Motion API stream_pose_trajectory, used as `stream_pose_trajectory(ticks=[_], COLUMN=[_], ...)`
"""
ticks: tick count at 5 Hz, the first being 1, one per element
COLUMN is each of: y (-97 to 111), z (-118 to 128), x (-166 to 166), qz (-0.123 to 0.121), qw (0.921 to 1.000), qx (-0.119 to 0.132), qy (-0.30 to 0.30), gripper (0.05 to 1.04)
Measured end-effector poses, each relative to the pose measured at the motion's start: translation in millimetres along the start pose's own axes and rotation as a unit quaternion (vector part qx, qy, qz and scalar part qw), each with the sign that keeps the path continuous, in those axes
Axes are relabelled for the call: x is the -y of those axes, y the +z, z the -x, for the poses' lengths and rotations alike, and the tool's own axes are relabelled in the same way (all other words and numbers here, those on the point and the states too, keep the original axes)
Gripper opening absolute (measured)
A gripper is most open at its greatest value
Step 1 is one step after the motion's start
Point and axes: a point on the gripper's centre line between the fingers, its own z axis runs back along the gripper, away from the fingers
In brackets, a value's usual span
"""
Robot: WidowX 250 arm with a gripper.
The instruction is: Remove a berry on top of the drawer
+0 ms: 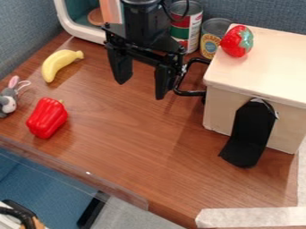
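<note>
My gripper (140, 89) hangs open over the back middle of the wooden table, nothing between its two black fingers. To its right, a red strawberry (235, 42) with a green leafy top lies on the back left corner of the light wooden drawer box (269, 67). The gripper and the berry are apart. A black handle sticks out from the box's left side, close to the right finger.
A yellow banana (58, 63), a red pepper (47, 118) and a grey plush toy (8, 99) lie on the left. Cans (186, 27) stand behind the gripper. A black curved piece (248, 134) leans at the box's front. A clear ledge (78, 174) edges the table.
</note>
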Motion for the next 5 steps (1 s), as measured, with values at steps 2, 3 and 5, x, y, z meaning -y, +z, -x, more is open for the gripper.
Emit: stream_pose_trajectory(ticks=[2, 3, 5], y=[16, 36, 45], z=[-26, -55, -106], x=[13, 23, 44], qz=[0.004, 0.022, 0.019], qw=[0.9999, 0.9995, 0.9987], qx=[0.008, 0.017, 0.035], qy=[-0.013, -0.015, -0.033], gripper=[0.999, 0.999, 0.999])
